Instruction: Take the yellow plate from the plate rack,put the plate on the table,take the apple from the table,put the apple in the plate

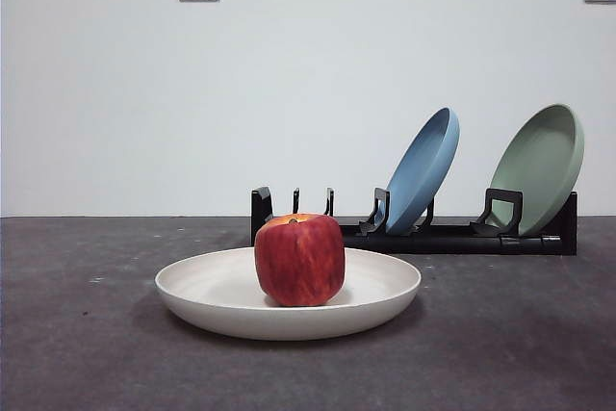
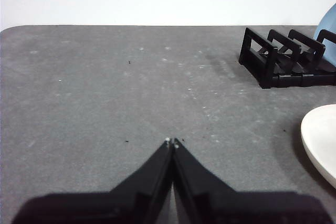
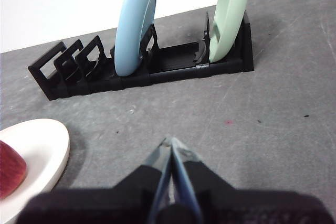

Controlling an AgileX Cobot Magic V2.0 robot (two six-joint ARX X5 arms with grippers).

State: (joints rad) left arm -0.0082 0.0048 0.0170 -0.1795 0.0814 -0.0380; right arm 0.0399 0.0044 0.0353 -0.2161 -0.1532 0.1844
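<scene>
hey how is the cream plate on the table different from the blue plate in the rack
The wide, matte cream plate lies flat on the dark grey table and holds the dark red apple. The matte blue plate stands tilted on edge in the long black plate rack and holds nothing. In the front view the cream plate sits nearer the camera, in front of the rack. Both are round, shallow and plain, and neither gripper touches them.

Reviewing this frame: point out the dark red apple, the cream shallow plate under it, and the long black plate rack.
dark red apple (image 1: 299, 262), front view, middle of its red side.
cream shallow plate (image 1: 207, 288), front view, bare inner surface beside the apple.
long black plate rack (image 1: 452, 239), front view, low base bar between the two standing plates.
</scene>
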